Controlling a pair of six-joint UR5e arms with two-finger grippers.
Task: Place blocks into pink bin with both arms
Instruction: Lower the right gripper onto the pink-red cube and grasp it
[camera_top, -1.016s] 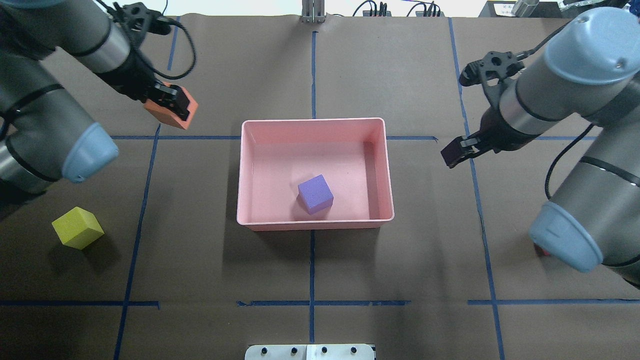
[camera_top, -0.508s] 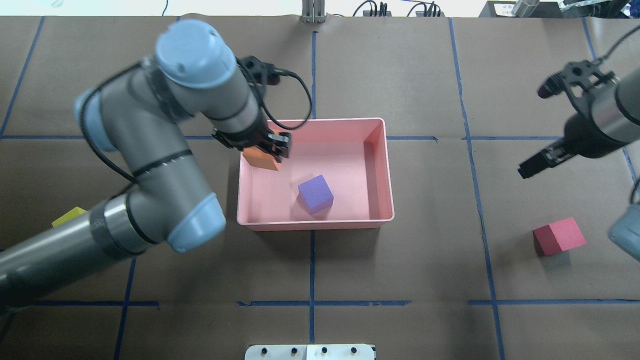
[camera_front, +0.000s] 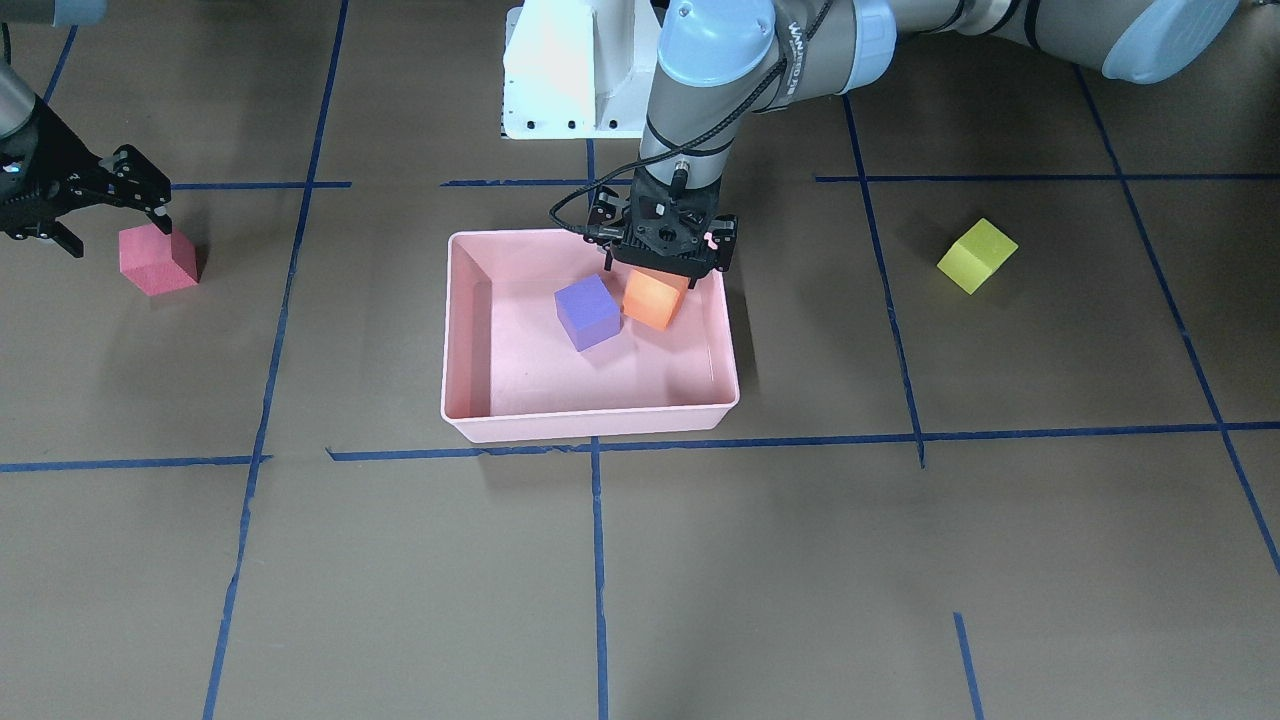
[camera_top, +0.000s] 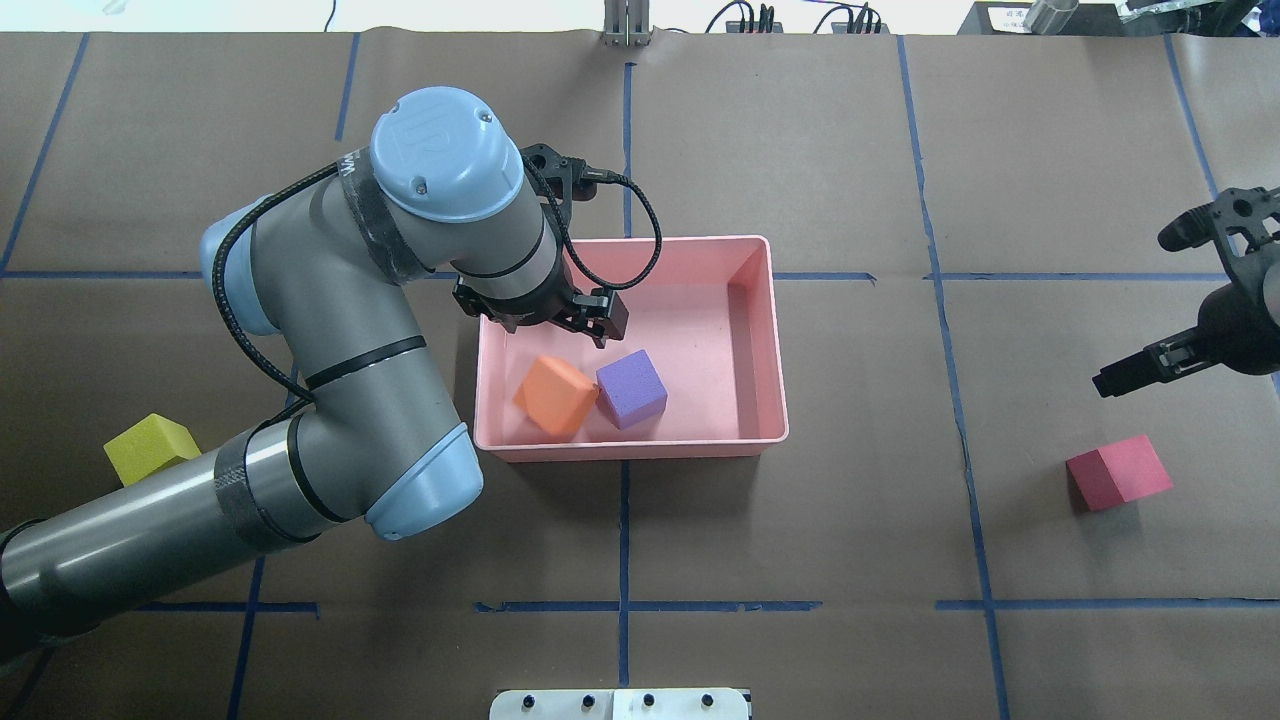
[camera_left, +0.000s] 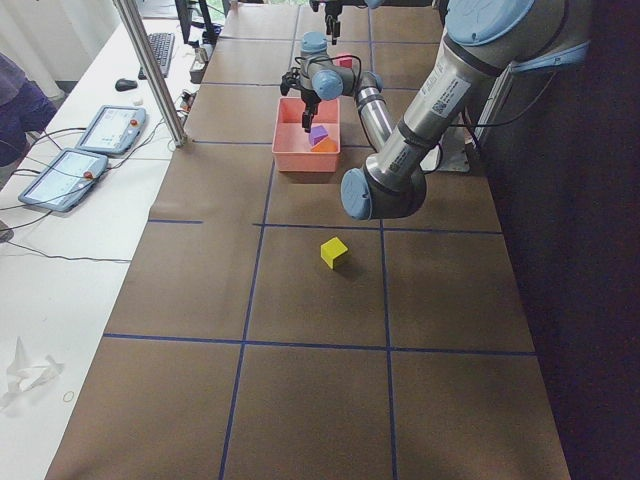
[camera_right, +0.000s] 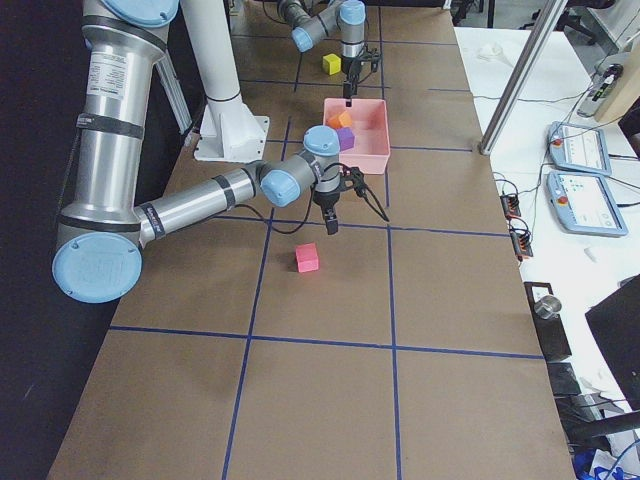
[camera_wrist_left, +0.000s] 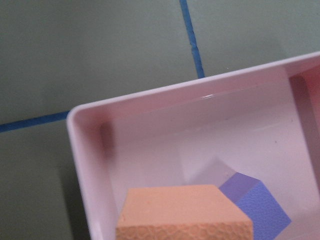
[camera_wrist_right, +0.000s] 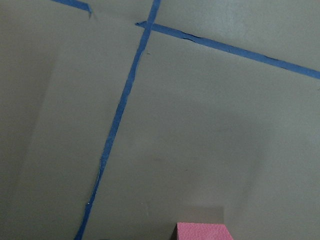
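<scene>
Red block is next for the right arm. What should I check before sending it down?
1. Orange block released inside the pink bin: ok, it lies tilted beside the purple block.
2. Left gripper open above the bin: ok.
3. Right gripper open: ok.
4. Right gripper centred over the red block: not ok; its wrist view shows the block only at the bottom edge.
5. Red block sits flat, nothing touching it: ok.

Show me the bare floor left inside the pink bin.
Bare floor runs from the purple block to the robot's-right wall of the pink bin. Crowded: the near left corner, with the orange block beside the purple block and the left gripper above.
</scene>
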